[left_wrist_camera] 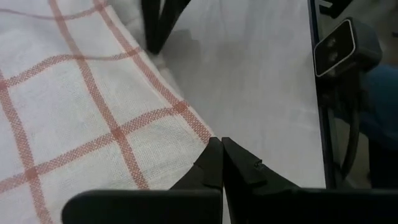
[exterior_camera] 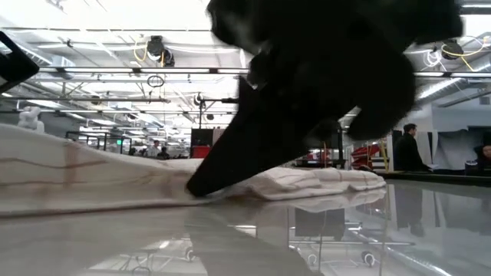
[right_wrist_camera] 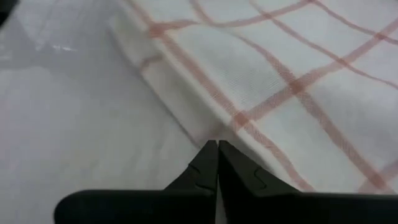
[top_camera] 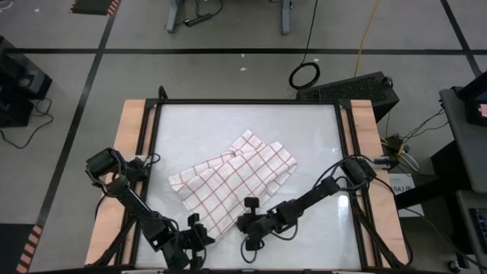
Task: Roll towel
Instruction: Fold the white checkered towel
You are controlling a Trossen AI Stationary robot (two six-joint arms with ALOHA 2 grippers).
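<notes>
High view: the towel (top_camera: 234, 185) lies rumpled and slantwise on the middle of the table (top_camera: 319, 129), partly folded over itself, no roll formed yet. Left gripper (top_camera: 199, 232) sits at the towel's near corner; right gripper (top_camera: 247, 222) just beside the near edge, a little farther along. Both arms reach in from the left and right sides.

Low view: a dark gripper (exterior_camera: 201, 186) fills most of the frame, tip down on the glossy tabletop right at the cloth's edge (which arm it is I cannot tell from here). The towel's far folds show beyond it; people stand in the room behind.

Left wrist view: fingers (left_wrist_camera: 211, 163) pressed together, tip at the towel's corner. Whether cloth is pinched between them is not clear.

Right wrist view: fingers (right_wrist_camera: 210, 163) likewise closed, tip meeting the towel's hem. A pinch of cloth is possible, not confirmed.

Judgement: this looks like the start, both grippers set on the near edge before the first turn. The next move calls for lifting that edge evenly and carrying it over, both arms together, or the roll goes skew.
</notes>
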